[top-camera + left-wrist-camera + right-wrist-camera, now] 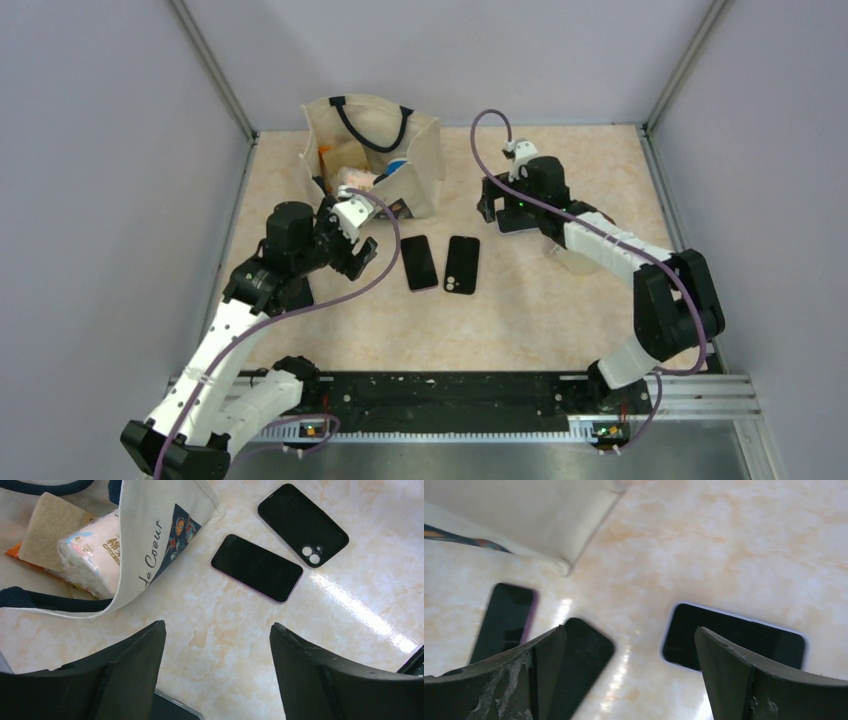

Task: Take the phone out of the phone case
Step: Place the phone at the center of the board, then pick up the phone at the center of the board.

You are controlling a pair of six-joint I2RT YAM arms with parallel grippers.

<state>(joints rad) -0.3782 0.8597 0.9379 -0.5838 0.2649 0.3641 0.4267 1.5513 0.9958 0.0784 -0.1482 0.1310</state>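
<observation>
Phone (pixel 257 568) lies flat, screen up, on the table (pixel 225 615), just beside the black case (pixel 303 525). The 2 are apart and the case looks empty.

Left gripper (pixel 217 630): jaws spread, grasping nothing. Right gripper (pixel 631 635): same, above a 2nd phone (pixel 734 640).

Judgement: the phone is stiff, glassy, slippery and breakable, so pinch it across the long edges. The case is light and bendy; peel it from 1 corner.
</observation>
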